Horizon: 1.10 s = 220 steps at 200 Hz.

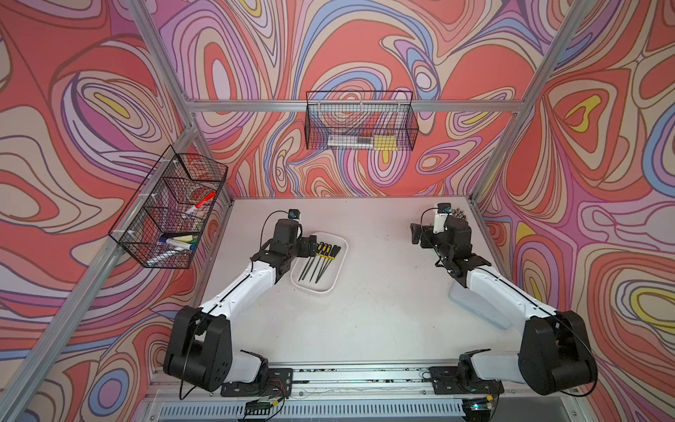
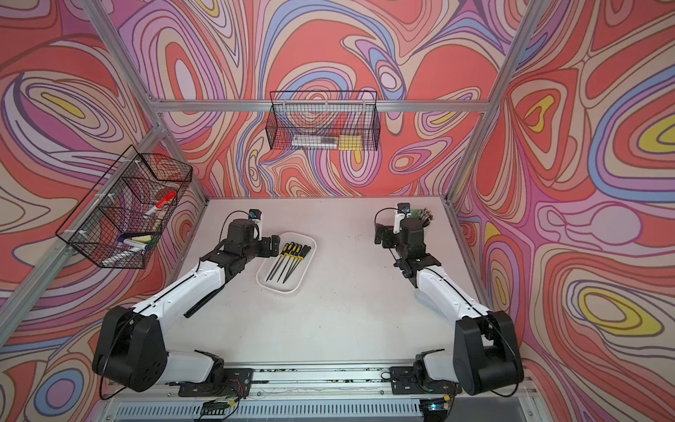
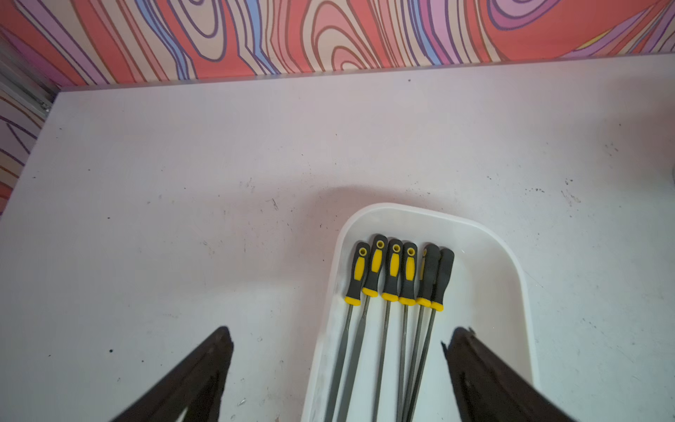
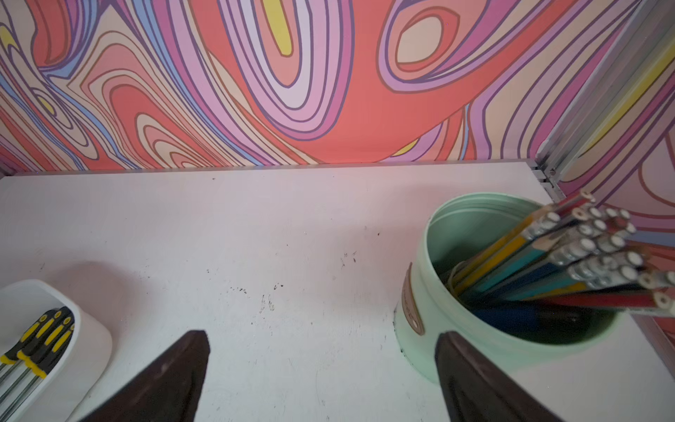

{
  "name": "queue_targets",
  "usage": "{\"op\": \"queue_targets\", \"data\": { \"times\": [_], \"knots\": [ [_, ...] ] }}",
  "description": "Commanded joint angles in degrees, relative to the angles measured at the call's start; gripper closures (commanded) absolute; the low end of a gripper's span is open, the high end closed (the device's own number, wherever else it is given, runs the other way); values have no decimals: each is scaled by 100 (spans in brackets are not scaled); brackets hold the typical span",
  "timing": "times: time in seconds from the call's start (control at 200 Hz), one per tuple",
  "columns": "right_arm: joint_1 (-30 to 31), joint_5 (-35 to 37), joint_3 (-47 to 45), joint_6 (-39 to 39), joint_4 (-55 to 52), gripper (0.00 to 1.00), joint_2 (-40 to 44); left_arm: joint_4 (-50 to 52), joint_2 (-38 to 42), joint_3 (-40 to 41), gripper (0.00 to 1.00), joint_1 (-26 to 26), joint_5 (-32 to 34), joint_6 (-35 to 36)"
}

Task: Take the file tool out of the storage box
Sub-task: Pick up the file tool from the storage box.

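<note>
I see left gripper [image 3: 341, 336] fingers wide, empty, above storage box [image 3: 489, 292] edge. Six files [image 3: 392, 270] lie side by side inside box. Right gripper [image 4: 321, 339] wide, empty, near pencil cup [image 4: 416, 350].

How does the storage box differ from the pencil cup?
Shape: the storage box is a shallow white rounded-corner tray; the pencil cup is a taller mint-green cylinder.
Contents: the box's six files lie flat side by side; the cup's pencils stand leaning.
Position: the box is by the open left gripper; the cup by the open right gripper.
Both are open-topped on the white table.
</note>
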<state>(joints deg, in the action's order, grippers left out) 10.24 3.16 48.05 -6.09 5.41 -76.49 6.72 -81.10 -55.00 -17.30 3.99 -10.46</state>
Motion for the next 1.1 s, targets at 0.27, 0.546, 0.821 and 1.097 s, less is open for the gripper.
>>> {"op": "queue_targets", "data": {
  "times": [0.27,0.546,0.821,1.097],
  "knots": [
    [207,-602,404,-384,-1745,8,592,1534,-1370,-1608,27,-79,-936,457],
    [582,-510,317,-450,-2253,11,979,1904,-2189,-2265,43,-229,-1146,442],
    [634,-373,119,-503,-2265,11,1066,1518,-2656,-2285,60,-251,-852,212],
    [646,-346,16,-526,-2175,13,1070,1307,-2989,-2304,64,-283,-729,220]
  ]
}}
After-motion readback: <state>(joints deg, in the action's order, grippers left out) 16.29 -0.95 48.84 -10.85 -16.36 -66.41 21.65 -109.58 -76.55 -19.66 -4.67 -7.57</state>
